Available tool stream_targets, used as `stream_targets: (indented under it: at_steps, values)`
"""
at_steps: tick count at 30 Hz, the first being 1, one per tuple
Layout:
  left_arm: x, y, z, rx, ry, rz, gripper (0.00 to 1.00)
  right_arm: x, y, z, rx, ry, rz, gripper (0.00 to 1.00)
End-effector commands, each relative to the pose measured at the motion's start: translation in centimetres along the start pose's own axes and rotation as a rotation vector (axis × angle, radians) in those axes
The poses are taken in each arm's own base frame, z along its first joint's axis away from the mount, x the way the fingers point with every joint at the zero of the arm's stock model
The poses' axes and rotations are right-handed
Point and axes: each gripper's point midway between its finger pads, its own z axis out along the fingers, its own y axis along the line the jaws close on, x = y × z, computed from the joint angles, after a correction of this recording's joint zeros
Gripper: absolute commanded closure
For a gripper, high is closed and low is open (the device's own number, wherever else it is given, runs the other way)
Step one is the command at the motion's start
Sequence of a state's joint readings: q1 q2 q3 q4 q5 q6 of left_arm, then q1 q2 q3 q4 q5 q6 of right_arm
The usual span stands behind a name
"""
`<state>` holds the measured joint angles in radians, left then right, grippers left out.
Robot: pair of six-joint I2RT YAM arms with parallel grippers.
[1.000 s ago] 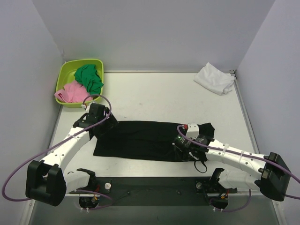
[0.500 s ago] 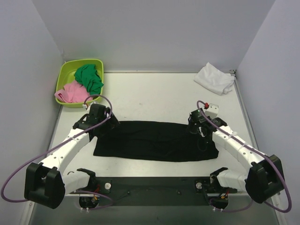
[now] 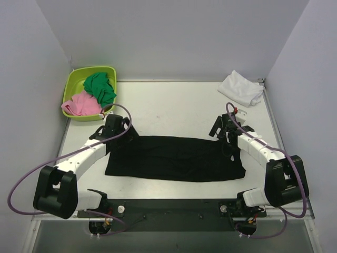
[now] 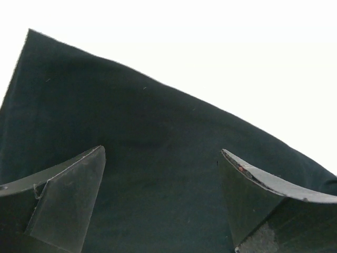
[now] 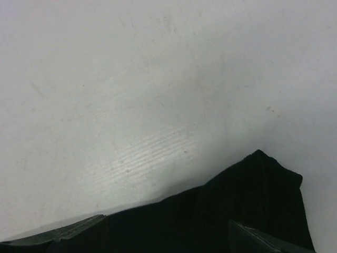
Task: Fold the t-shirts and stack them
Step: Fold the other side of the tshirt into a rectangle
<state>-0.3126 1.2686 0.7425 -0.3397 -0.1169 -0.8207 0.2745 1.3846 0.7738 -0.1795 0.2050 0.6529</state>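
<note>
The black t-shirt (image 3: 174, 158) lies flat as a long folded strip across the near middle of the table. My left gripper (image 3: 125, 136) is open over its far left corner; the left wrist view shows black cloth (image 4: 158, 147) between the spread fingers (image 4: 68, 200). My right gripper (image 3: 225, 138) is open over the strip's far right corner; the right wrist view shows that corner (image 5: 253, 195) and bare table beyond it. The white t-shirt (image 3: 241, 88) lies folded at the far right corner of the table.
A lime-green tub (image 3: 73, 84) at the far left holds green (image 3: 100, 88) and pink (image 3: 80, 104) cloth. White walls close in the table on three sides. A dark rail (image 3: 168, 208) runs along the near edge between the arm bases.
My right gripper has swung from the strip's near right part out to its far right corner, spreading the cloth rightward. My left gripper has shifted slightly at the far left corner.
</note>
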Motion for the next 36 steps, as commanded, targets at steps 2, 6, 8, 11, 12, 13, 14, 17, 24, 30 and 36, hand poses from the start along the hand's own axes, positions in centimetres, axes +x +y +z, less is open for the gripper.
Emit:
stream_targets:
  at_steps: [2,6,8,11,12,13,14,17,24,30,36]
  values:
    - [-2.1,-4.6,1.8,0.184,-0.065,0.009,0.03,-2.0,1.9,0.6,-0.127,-0.035,0.069,0.00]
    - [-2.0,-6.7,2.7,0.270,-0.046,-0.008,0.03,-1.7,1.8,0.7,-0.139,-0.011,0.081,0.00]
    - [-1.4,-7.2,2.9,0.284,-0.021,-0.008,0.03,-1.5,1.8,0.7,-0.147,0.001,0.086,0.00]
    - [-1.1,-7.6,3.1,0.287,-0.013,-0.012,0.03,-1.1,1.8,0.7,-0.150,0.012,0.095,0.00]
    - [-0.9,-7.8,3.1,0.288,-0.005,-0.009,0.03,-1.0,1.8,0.7,-0.152,0.015,0.094,0.00]
    - [-0.7,-7.8,3.3,0.285,-0.002,-0.008,0.03,-0.9,1.7,0.8,-0.147,0.017,0.093,0.00]
    - [-0.6,-7.8,3.3,0.285,0.001,-0.009,0.03,-0.8,1.7,0.9,-0.144,0.021,0.092,0.00]
    - [0.0,-7.5,4.0,0.269,0.014,-0.007,0.03,-0.5,1.3,1.2,-0.133,0.028,0.092,0.00]
    - [1.9,-5.1,6.3,0.193,0.052,-0.007,0.03,0.4,0.0,2.8,-0.105,0.061,0.116,0.00]
    - [2.4,-4.0,7.0,0.159,0.065,-0.011,0.03,1.1,-1.5,4.0,-0.063,0.101,0.136,0.00]
    - [1.7,-2.2,7.1,0.112,0.057,-0.025,0.03,0.7,-2.4,5.1,-0.030,0.116,0.158,0.00]
